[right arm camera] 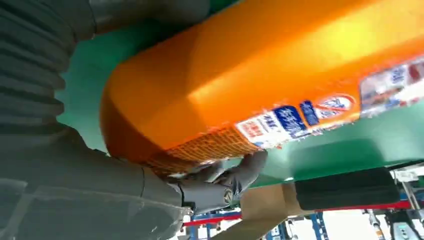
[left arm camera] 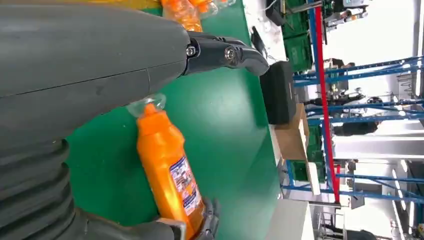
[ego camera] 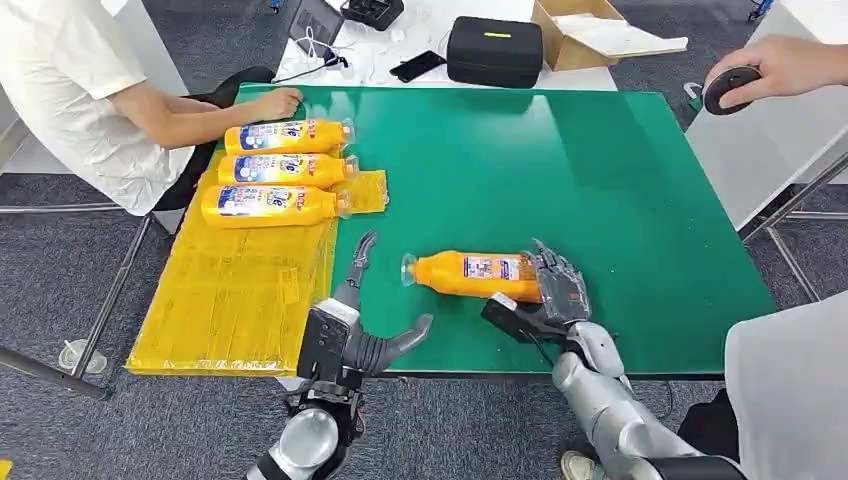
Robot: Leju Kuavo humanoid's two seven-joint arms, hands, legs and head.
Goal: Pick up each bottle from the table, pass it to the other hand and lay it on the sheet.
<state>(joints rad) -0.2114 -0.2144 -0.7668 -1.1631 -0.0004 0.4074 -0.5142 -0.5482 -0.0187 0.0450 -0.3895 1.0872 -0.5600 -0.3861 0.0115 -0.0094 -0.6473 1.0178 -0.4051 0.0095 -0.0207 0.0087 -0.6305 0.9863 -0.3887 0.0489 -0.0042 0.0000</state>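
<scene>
The right hand (ego camera: 556,290) grips an orange bottle (ego camera: 470,274) over the green table (ego camera: 600,180), while the left hand (ego camera: 362,320) is spread wide, holding nothing.

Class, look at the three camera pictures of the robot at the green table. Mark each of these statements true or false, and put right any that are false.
1. The right hand holds an orange bottle by its base end. True.
2. The left hand grips that bottle's cap. False: the left hand is open beside the cap end and holds nothing.
3. Three bottles lie on the yellow sheet. True.
4. The held bottle is lying on the yellow sheet. False: it is over the bare green table.
5. A black case sits beyond the green table's far edge. True.
</scene>
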